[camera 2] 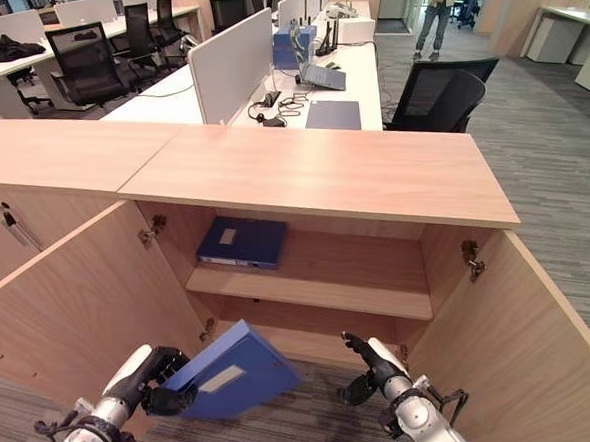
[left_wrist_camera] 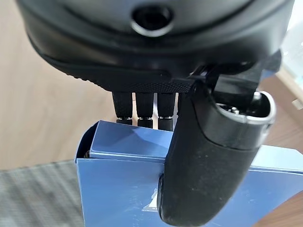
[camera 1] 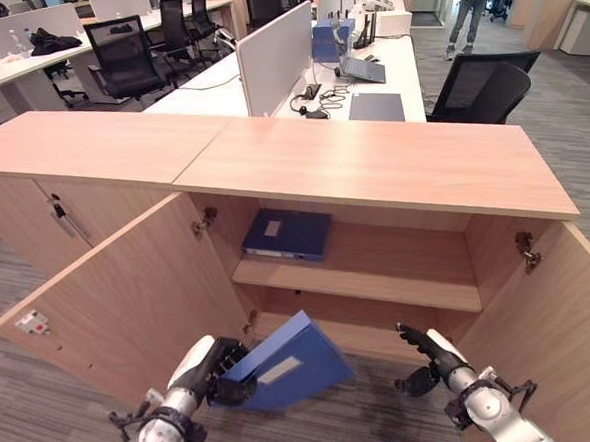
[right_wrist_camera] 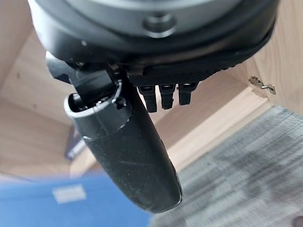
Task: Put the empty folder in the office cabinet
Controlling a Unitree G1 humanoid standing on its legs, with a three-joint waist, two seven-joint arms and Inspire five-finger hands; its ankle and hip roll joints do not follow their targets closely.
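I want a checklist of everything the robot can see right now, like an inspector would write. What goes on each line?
Surface: wooden cabinet, both doors open, bare top.
Job's things: blue folder tilted in front of the lower compartment, held at one end.
Clutter: second blue folder lying flat on the shelf.
Hands: left hand curled on the folder, thumb across its face; right hand beside it, holding nothing, fingers relaxed.
Cables: cords on the desk behind the cabinet.
Surroundings: office chairs, grey desk divider, laptop, a person standing far back.
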